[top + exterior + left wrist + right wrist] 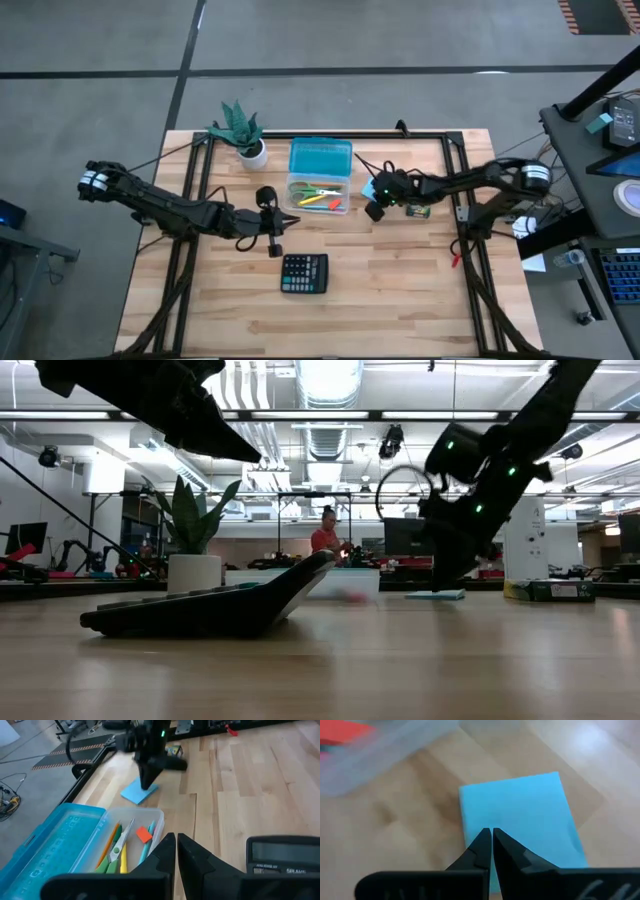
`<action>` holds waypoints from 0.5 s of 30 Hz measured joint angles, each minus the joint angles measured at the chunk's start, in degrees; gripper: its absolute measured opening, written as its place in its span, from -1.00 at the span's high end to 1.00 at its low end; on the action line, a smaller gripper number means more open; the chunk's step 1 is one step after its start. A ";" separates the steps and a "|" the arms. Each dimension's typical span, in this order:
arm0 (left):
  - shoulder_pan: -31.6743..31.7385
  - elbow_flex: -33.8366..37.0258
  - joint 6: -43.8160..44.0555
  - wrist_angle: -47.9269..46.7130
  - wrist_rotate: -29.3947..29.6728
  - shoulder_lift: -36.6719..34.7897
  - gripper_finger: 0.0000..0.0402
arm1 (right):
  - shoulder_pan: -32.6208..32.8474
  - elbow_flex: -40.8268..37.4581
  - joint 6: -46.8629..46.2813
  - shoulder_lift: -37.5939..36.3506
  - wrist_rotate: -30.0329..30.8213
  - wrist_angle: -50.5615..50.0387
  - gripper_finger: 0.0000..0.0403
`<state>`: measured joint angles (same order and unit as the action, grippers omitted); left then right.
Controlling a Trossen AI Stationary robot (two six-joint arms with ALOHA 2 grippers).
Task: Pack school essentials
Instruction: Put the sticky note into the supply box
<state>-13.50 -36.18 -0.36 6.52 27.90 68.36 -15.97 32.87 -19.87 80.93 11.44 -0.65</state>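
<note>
Evidently the right end effector (491,836), fingers together and empty, hovers over the note pad (520,815) (thin, light, flat); an edge grip looks advisable.

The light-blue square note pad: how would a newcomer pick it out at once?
Start at the clear plastic pencil case with its blue lid, mid-table. On bare wood beside it, under the right gripper, lies the light-blue square note pad. Unlike the nearby yellow crayon box, it is flat and plain.
</note>
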 joint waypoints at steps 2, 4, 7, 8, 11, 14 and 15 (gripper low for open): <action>-0.01 0.00 0.00 0.70 0.03 0.00 0.99 | -1.08 1.43 -0.34 3.31 0.79 0.49 0.96; 0.00 0.00 0.00 0.99 0.04 0.00 0.99 | -1.69 2.75 -0.53 5.98 1.03 0.88 0.96; -0.01 0.00 -0.02 0.99 0.07 0.00 0.99 | -1.72 4.52 -0.39 8.66 0.62 -0.51 0.96; 0.00 0.00 -0.02 1.00 0.07 0.00 0.99 | -1.71 5.24 -0.15 8.97 -0.55 -1.63 0.96; 0.00 0.00 -0.02 1.03 0.07 0.00 0.99 | -0.53 7.18 -0.16 8.56 -3.54 -5.37 0.96; 0.00 0.00 -0.03 1.65 0.06 0.00 0.99 | 1.77 8.01 -0.20 7.26 -7.55 -9.24 0.96; 0.00 0.00 -0.03 2.00 0.07 0.00 0.99 | 2.82 8.02 -0.58 6.60 -8.92 -10.19 0.96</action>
<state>-13.50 -36.18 -0.40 8.51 27.97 68.36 -13.15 40.89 -20.45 87.53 2.52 -10.83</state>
